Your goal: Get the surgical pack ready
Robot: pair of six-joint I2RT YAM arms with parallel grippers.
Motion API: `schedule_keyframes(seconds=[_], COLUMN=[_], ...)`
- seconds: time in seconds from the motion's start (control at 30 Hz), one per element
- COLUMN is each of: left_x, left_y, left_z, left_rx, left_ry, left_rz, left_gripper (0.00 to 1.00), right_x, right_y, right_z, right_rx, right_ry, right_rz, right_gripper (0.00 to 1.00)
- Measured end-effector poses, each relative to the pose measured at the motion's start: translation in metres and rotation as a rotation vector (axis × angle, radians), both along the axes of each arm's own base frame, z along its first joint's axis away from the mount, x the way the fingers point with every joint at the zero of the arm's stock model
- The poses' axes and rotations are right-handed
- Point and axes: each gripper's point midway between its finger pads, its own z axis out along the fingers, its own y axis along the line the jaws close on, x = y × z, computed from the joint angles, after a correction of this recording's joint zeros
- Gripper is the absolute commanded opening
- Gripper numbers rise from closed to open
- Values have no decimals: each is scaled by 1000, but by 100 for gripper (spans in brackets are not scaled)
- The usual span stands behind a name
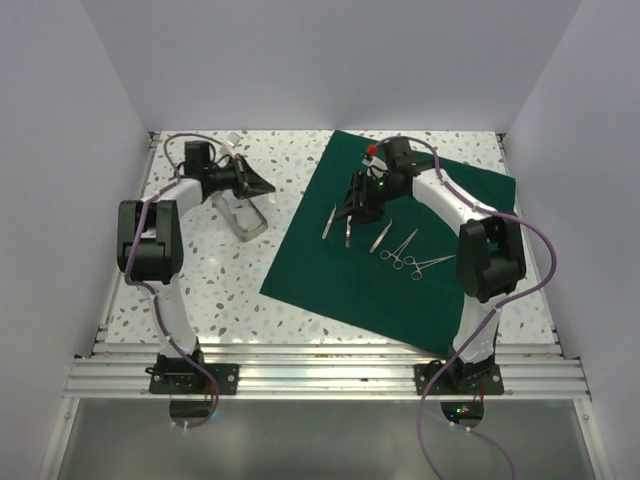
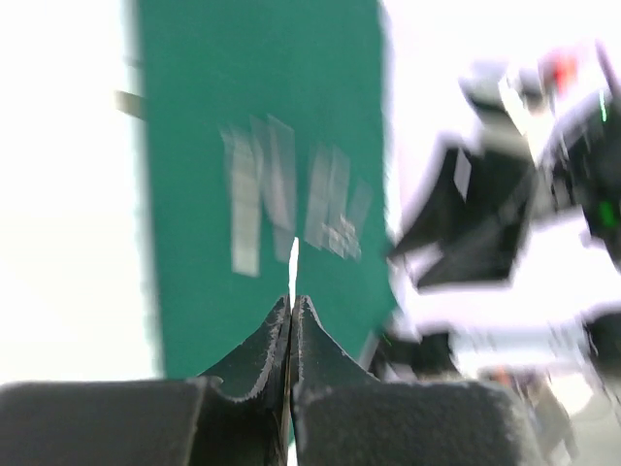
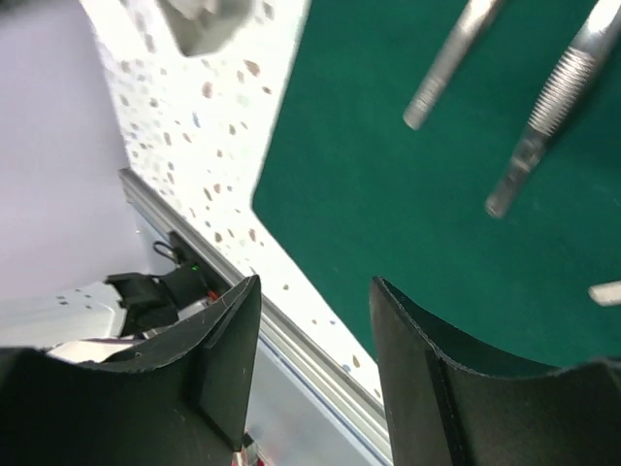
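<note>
On the speckled table point(image 1: 200, 290) — surgical pack point(image 1: 330, 285) spread flat, instruments point(image 1: 400, 248) atop it.
Right gripper point(image 1: 348, 208) parted above the pack — left gripper point(image 1: 264, 186) clenched on a thin, whitish piece.

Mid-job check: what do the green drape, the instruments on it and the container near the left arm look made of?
Green drape: fabric by the look, matte, no glare. Instruments: bright and reflective, likely polished steel; one handle is ribbed. Container: see-through, probably clear plastic, though glass cannot be ruled out.
</note>
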Motion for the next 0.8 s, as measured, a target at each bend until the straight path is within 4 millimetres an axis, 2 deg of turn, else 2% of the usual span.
schedule_keyframes(seconds=[0.1,0.23,0.3,0.43,0.57,0.6,0.7,0.8], left_x=[39,61,64,67,70,71,72,69], left_y=[62,122,139,149,155,156,160,162], left_z=[-19,-57,-75,-96,-100,-99,-100,-103], left_rx=[92,186,225,285,336,343,368,388], left_ry=[40,166,230,300,324,325,327,337], left_rz=[171,328,374,402,425,430,442,445], left_gripper=[0,0,0,1,17,25,40,45], right_x=[-7,-12,-14,-13,-10,-10,-10,-10], right_y=[-9,-16,-19,-26,-33,-35,-37,-38], right_z=[-12,-18,-19,-22,-24,-24,-26,-27], right_rx=[-56,-91,-99,-117,-122,-123,-125,-125], right_ry=[36,57,63,67,68,71,78,81], right_rz=[-4,-1,3,-4,-19,-23,-29,-30], right_gripper=[53,53,53,53,54,54,54,54])
